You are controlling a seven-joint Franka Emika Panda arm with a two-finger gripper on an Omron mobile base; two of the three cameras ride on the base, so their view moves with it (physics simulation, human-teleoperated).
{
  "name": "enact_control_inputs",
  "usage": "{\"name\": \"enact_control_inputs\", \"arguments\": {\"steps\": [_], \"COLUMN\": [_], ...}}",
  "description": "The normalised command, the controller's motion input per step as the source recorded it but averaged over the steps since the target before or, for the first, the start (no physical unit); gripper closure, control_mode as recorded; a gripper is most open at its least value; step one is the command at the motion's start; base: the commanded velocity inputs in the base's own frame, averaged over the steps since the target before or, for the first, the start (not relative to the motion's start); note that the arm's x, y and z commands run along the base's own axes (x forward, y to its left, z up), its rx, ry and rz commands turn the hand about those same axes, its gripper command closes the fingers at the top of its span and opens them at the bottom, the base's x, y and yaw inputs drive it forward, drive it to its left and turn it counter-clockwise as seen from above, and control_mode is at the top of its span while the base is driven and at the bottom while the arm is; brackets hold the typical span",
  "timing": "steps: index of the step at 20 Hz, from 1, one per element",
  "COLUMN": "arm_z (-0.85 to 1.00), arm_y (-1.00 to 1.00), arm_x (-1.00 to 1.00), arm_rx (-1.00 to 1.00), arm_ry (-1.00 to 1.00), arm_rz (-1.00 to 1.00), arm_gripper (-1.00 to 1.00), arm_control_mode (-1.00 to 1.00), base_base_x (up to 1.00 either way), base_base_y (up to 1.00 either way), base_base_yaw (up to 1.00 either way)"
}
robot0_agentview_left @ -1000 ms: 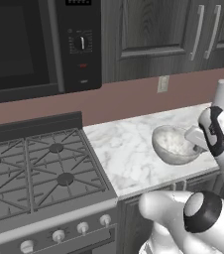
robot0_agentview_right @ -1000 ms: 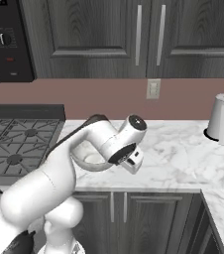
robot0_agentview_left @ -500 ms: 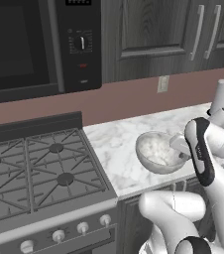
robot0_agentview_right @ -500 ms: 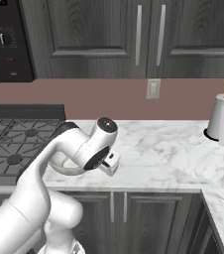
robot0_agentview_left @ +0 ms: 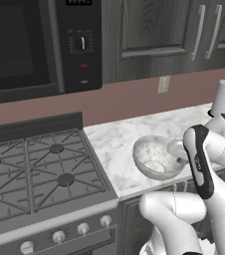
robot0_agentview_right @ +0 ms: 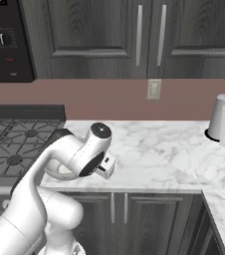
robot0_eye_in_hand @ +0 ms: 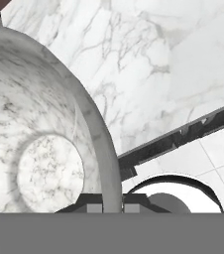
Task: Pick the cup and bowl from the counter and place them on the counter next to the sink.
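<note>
Starting at the left of my left base view I see the black gas stove point(robot0_agentview_left: 40, 169) with the microwave point(robot0_agentview_left: 35, 42) above it, and to its right the white marble counter point(robot0_agentview_left: 119, 144) running toward the wall outlet point(robot0_agentview_left: 163, 83). The bowl point(robot0_agentview_left: 157, 158) sits over the front part of that counter, between the stove and the paper towel roll point(robot0_agentview_left: 223, 97), and from its shadow I judge it to be lifted slightly off the slab, though I cannot be sure it has no contact. My gripper point(robot0_eye_in_hand: 113, 207) is at the bowl's right-hand rim; in the hand view the thin rim runs straight down between the two finger tips, with the bowl's inside on one side and the counter's front edge and the floor on the other, so I read the jaws as clamped on the bowl's wall. In the right base view the arm's wrist point(robot0_agentview_right: 95, 152) hangs over the counter's front edge and blocks part of the bowl from me there, with the paper towel roll well apart at the far right. I can find neither the cup nor the sink from here, so I cannot say whether the cup is already placed. As I judge it, the bowl is picked but not delivered: it has yet to be carried to the spot beside the sink and let go there, and the cup's status remains open.
</note>
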Motion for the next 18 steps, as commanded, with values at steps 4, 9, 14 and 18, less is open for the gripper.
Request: {"name": "enact_control_inputs", "arguments": {"steps": [4, 9, 14, 18], "arm_z": [0.0, 0.0, 0.0, 0.0], "arm_y": [0.0, 0.0, 0.0, 0.0], "arm_x": [0.0, 0.0, 0.0, 0.0], "arm_rx": [0.0, 0.0, 0.0, 0.0], "arm_ry": [0.0, 0.0, 0.0, 0.0], "arm_rz": [0.0, 0.0, 0.0, 0.0], "arm_gripper": [1.0, 1.0, 1.0, 1.0], "arm_control_mode": [-1.0, 1.0, 1.0, 1.0], "base_base_x": [0.0, -0.05, -0.93, -0.97], "base_base_y": [0.0, 0.04, 0.37, 0.54], "base_base_yaw": [0.0, 0.0, 0.0, 0.0]}}
